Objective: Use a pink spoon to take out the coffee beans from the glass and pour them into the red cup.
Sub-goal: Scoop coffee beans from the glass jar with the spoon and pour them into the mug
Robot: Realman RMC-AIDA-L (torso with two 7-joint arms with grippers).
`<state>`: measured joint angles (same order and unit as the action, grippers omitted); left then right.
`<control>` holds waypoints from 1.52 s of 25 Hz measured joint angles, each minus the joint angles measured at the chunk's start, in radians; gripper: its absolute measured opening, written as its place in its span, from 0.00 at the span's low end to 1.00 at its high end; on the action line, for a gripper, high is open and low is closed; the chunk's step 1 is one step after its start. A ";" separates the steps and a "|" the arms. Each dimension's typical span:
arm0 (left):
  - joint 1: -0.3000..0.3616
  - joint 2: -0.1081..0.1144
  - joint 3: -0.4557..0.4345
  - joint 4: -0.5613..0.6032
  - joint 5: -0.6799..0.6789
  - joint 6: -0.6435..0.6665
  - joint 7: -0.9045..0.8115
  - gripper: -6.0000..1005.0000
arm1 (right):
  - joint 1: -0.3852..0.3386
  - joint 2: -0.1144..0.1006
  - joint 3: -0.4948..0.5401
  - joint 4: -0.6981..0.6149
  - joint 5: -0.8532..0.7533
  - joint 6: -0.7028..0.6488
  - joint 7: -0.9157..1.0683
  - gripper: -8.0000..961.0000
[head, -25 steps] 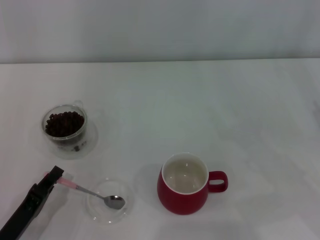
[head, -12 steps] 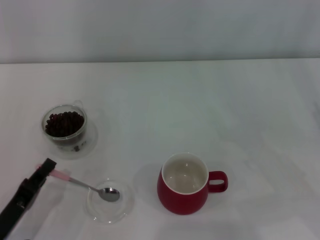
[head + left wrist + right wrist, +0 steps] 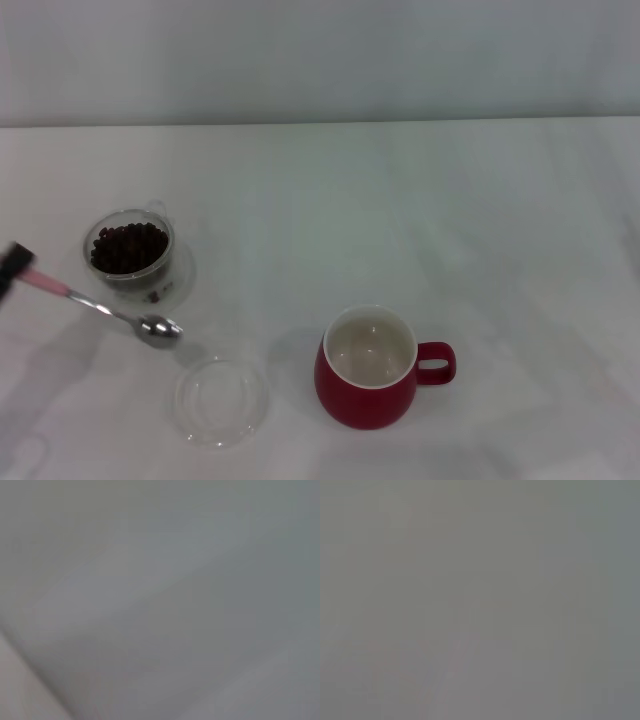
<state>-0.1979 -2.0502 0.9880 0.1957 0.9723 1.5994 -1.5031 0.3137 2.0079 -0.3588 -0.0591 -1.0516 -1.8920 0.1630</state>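
White bench [image 3: 450, 220]: left pincer [image 3: 12, 268] gripping pink spoon [image 3: 100, 308] beside glass [image 3: 130, 250] of coffee beans [image 3: 128, 246]; right pincer unseen.

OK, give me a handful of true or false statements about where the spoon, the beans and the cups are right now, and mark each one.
1. The pink spoon is lying in the flat glass dish. False: it is lifted clear of the dish, its bowl beside the glass.
2. The coffee beans are in the glass. True.
3. The red cup already holds beans. False: its cream inside shows no beans.
4. The left tool holds the spoon by its pink handle at the left edge of the head view. True.
5. The spoon's bowl carries a load of beans. False: the metal bowl looks bare.
6. The right tool is over the red cup. False: it is not in view.
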 joint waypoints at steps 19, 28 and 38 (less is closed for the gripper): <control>-0.175 0.271 -0.012 0.380 0.280 -0.280 -0.370 0.13 | -0.001 0.002 -0.164 0.230 -0.009 -0.161 -0.133 0.55; -0.353 0.300 -0.014 0.434 0.557 -0.374 -0.489 0.13 | -0.010 0.003 -0.173 0.299 -0.066 -0.182 -0.134 0.55; -0.442 0.264 -0.014 0.436 0.745 -0.442 -0.535 0.13 | -0.014 0.003 -0.174 0.296 -0.067 -0.170 -0.126 0.55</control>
<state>-0.6398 -1.7861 0.9739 0.6313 1.7175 1.1570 -2.0384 0.2993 2.0110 -0.5323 0.2369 -1.1183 -2.0623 0.0372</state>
